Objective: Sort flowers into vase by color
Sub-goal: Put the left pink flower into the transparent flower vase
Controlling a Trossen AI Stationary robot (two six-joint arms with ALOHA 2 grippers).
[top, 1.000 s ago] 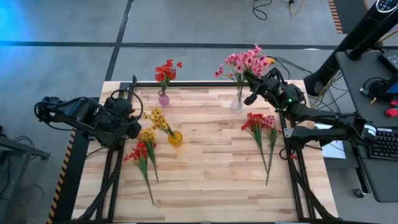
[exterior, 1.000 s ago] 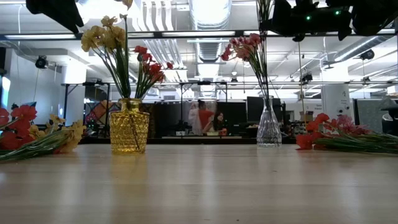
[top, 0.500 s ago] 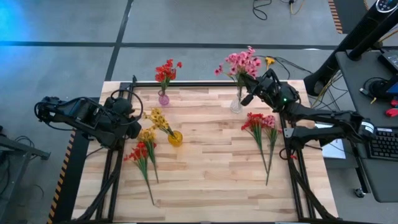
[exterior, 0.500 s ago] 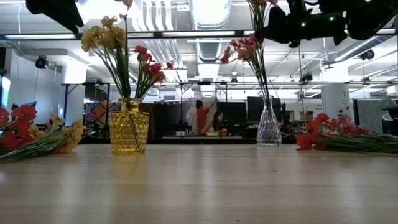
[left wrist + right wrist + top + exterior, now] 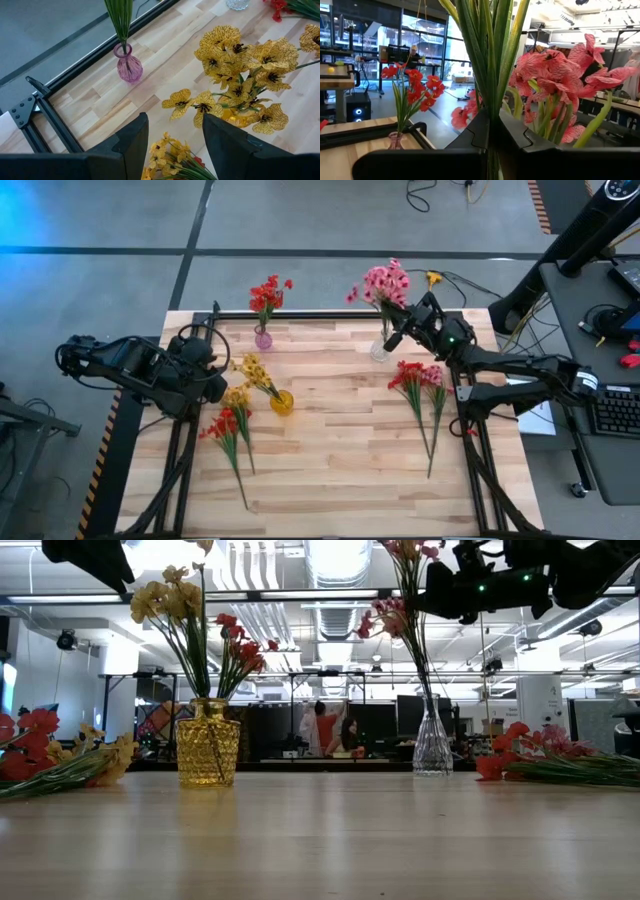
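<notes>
Right gripper (image 5: pixel 397 335), its fingers pressed together on the green stems of a pink sprig (image 5: pixel 385 283), hangs above the clear glass vase (image 5: pixel 380 350) at the table's far right. The sprig stands nearly upright, blossoms up and leaning away from the arm, its stems running down toward the vase mouth. Nearer, on the wooden table (image 5: pixel 340 460), a loose bunch of red and pink flowers (image 5: pixel 420 385) lies flat with stems pointing at the near edge. At the left, the left gripper (image 5: pixel 172 142) waits with fingers spread and nothing between them, beside the yellow vase (image 5: pixel 282 402) of yellow blossoms. Farther back, a small purple vase (image 5: pixel 263 338) holds red flowers (image 5: pixel 268 293) upright.
</notes>
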